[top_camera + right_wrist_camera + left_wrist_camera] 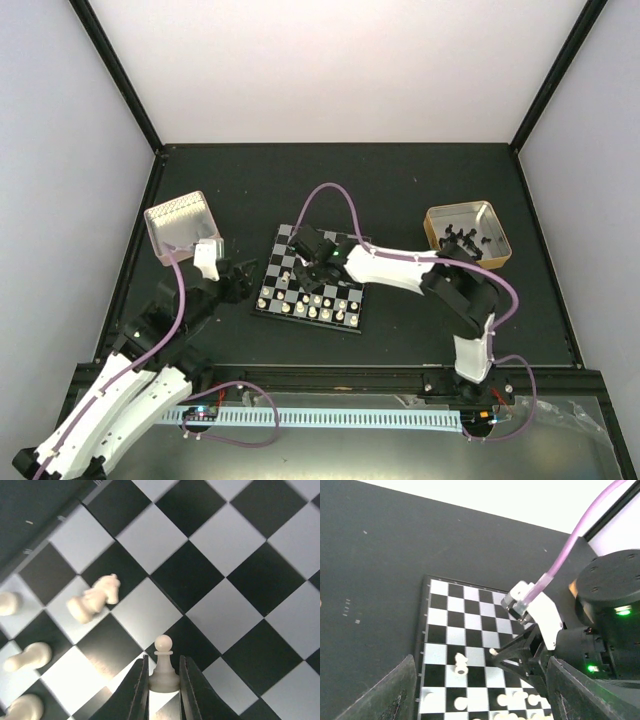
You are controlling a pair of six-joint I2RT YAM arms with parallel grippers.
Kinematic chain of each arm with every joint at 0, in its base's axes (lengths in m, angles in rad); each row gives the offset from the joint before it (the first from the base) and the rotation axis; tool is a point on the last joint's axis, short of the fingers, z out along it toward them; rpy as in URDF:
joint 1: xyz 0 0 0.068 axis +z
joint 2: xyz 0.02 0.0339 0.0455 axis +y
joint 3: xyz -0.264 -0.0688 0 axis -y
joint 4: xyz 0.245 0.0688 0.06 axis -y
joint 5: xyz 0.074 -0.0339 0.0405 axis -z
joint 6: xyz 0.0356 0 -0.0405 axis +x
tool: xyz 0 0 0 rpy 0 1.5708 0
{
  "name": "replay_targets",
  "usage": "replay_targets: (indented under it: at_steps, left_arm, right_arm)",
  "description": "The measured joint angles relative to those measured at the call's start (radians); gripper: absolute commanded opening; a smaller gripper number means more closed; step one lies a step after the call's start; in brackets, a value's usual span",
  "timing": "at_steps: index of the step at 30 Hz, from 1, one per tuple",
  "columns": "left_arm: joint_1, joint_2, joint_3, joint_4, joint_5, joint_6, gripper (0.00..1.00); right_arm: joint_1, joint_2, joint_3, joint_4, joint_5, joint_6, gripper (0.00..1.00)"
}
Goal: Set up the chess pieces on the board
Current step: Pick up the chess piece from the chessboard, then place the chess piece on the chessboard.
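Right gripper point(164, 682) is clamped down on one little cream pawn point(163, 662). Its fingers point(137, 690) pinch the base from both sides, and the pawn lies in line with them with its round head poking out past the tips. It's over the board point(220, 540), right about where a dark square meets a light one, but I honestly can't tell if it's touching down or just above. Just off to the left of it a knight point(95, 600) looks tipped over on its side, and a few more of the chess pieces point(30, 655) are bunched toward that same edge. From overhead, most of the cream ones sit in rows along the near side of the board, and the right arm reaches in over the middle from the right. The left gripper point(238, 280) hangs just beside the board's left edge with its jaws spread wide and nothing between them. Further out, a square tin point(180, 225) sits off to the far left by the left arm. A second tin point(467, 235) is well off to the right with small black pieces point(465, 240) in it.
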Motion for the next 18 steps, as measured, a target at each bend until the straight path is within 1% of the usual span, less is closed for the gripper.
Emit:
replay_targets:
  at_steps: [3, 6, 12, 15, 18]
  left_arm:
    - [0.000, 0.024, -0.031, 0.063, 0.058, -0.061, 0.74]
    - [0.000, 0.063, -0.066, 0.139, 0.119, -0.152, 0.74]
    - [0.000, 0.150, -0.093, 0.323, 0.233, -0.319, 0.75]
    - [0.000, 0.185, -0.093, 0.393, 0.282, -0.362, 0.70]
    - [0.000, 0.213, -0.089, 0.425, 0.330, -0.387, 0.62]
  right_arm:
    - [-0.012, -0.091, -0.081, 0.099, -0.038, -0.047, 0.03]
    - [-0.029, -0.209, -0.162, 0.214, -0.086, -0.089, 0.04]
    - [-0.039, -0.425, -0.325, 0.457, -0.219, -0.175, 0.04]
    - [-0.039, -0.499, -0.407, 0.549, -0.294, -0.208, 0.04]
    - [-0.039, -0.553, -0.481, 0.625, -0.357, -0.232, 0.04]
